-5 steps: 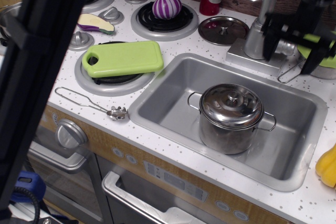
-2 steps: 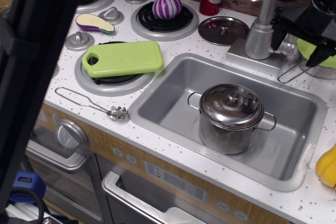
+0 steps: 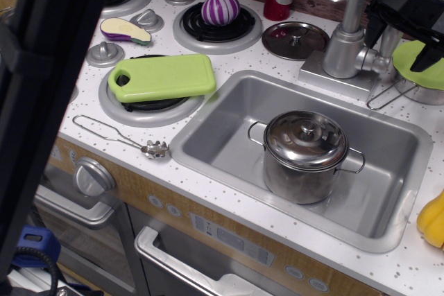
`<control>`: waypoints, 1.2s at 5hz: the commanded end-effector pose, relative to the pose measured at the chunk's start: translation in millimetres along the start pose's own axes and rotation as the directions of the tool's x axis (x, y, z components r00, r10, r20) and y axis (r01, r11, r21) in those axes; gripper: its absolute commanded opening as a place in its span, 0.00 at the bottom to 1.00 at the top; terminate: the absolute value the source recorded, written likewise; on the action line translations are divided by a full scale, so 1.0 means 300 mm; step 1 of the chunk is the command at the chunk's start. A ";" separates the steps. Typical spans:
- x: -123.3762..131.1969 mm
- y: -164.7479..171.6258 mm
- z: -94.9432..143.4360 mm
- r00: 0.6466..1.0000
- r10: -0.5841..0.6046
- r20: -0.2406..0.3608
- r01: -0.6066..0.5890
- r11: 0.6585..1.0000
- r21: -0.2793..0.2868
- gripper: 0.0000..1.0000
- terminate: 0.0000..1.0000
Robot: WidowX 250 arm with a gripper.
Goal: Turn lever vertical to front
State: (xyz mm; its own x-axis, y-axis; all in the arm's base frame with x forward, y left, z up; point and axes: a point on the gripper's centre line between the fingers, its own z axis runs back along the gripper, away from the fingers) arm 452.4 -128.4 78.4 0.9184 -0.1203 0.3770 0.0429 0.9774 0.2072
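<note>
Since a second ago my claw [image 3: 406,32] has drawn back up and to the right, uncovering the lever [image 3: 389,41], a short grey bar standing upright on its pivot at the right side of the tap body [image 3: 345,50], far of the sink [image 3: 229,112]. My fingers [image 3: 424,57] stand spread, holding nothing, just beside it. I judge the approach step in hand; next I must close on the bar and swing it toward the near side.
</note>
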 end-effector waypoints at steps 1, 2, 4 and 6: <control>0.096 0.050 0.083 0.994 0.012 0.104 -0.012 1.000 0.000 1.00 0.00; 0.105 0.052 0.076 0.992 0.000 0.123 -0.001 1.000 0.006 1.00 0.00; 0.135 0.060 0.045 0.986 -0.013 0.165 0.016 1.000 -0.016 1.00 0.00; 0.118 0.046 0.044 0.986 0.024 0.165 -0.020 0.999 -0.027 0.00 0.00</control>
State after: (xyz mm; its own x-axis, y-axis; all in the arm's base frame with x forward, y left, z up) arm 475.7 -119.3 77.1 0.8802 -0.1329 0.4556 0.0441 0.9787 0.2003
